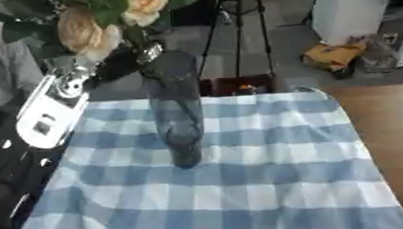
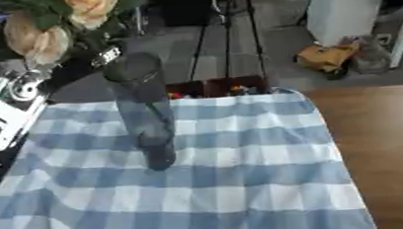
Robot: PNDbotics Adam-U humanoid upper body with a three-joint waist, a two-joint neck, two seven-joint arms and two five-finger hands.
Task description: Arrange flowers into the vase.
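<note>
The robot's left arm, white and black with silver joints, comes in along the left edge of the table (image 1: 361, 128), which is brown wood covered by a blue-and-white checked cloth (image 1: 243, 183). Its left hand (image 1: 146, 54) shows only as a dark shape with a silver glint above the far left corner, among the leaves, and I cannot tell whether its fingers are curled or straight. At that hand is a bunch of cream-peach artificial roses with dark green leaves (image 1: 93, 30), held up above the far left corner, the blooms above the rim of the vase. Just right of them, the tall, dark, see-through glass cylinder vase (image 1: 177, 108) stands upright on the cloth, left of the middle and nearer the far edge. The right hand shows in neither view.
</note>
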